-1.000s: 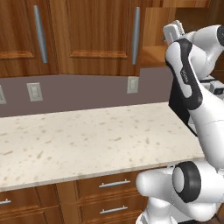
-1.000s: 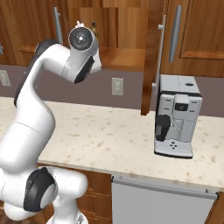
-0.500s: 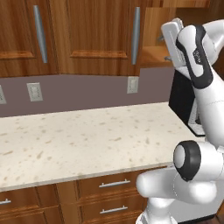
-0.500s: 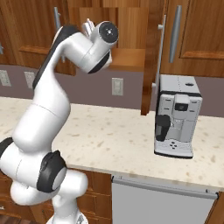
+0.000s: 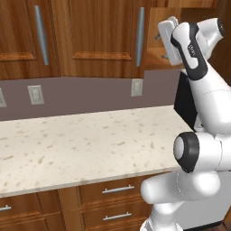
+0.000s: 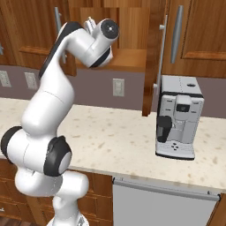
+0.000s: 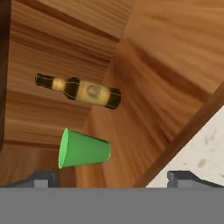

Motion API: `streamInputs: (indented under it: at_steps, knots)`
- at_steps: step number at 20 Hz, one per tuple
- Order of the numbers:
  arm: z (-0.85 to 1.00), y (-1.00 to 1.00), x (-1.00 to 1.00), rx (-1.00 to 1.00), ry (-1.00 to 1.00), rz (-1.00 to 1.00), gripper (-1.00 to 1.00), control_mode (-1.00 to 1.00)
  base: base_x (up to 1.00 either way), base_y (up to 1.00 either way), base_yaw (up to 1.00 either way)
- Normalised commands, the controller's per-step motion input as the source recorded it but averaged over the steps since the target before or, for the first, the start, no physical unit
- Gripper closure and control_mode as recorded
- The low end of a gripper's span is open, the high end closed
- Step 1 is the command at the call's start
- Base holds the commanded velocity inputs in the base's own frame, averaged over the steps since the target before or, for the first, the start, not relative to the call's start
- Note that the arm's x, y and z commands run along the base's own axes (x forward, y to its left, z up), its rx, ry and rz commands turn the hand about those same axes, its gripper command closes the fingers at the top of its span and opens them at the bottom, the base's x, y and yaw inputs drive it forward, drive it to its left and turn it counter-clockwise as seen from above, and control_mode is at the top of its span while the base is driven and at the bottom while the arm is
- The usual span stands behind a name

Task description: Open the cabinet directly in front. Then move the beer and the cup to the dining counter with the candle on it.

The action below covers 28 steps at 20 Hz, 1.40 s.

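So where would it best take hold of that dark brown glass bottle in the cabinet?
Probably around the wide labelled body of the dark brown glass bottle, not the slim neck. It stands upright on the shelf beside the bright green tumbler, so come in level from the open front, with the open end effector straddling its sides.

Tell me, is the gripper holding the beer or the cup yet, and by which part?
Nothing is held. The gripper is open, its fingertips spread wide, short of the cup and the beer standing in the opened cabinet.
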Motion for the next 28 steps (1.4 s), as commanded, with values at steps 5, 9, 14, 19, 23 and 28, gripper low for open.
streamInputs:
  at_steps: [5,9,14,19,23,28]
  knots:
    - [-0.03,0.43,0.66,0.00,0.00,0.07,-1.00,-1.00,0.00,0.00,0.00]
    - [0.00,0.39,0.18,0.02,0.04,0.27,-1.00,-1.00,0.00,0.00,0.00]
    - [-0.01,0.23,-0.15,0.03,0.07,0.46,-1.00,-1.00,0.00,0.00,0.00]
    - [0.00,0.05,-0.76,0.07,0.00,0.55,-1.00,-1.00,0.00,0.00,0.00]
    - [0.04,0.07,-0.99,0.08,0.00,0.56,-1.00,-1.00,0.00,0.00,0.00]
    - [0.15,0.32,-0.91,0.09,0.00,0.52,-1.00,-1.00,0.00,0.00,0.00]
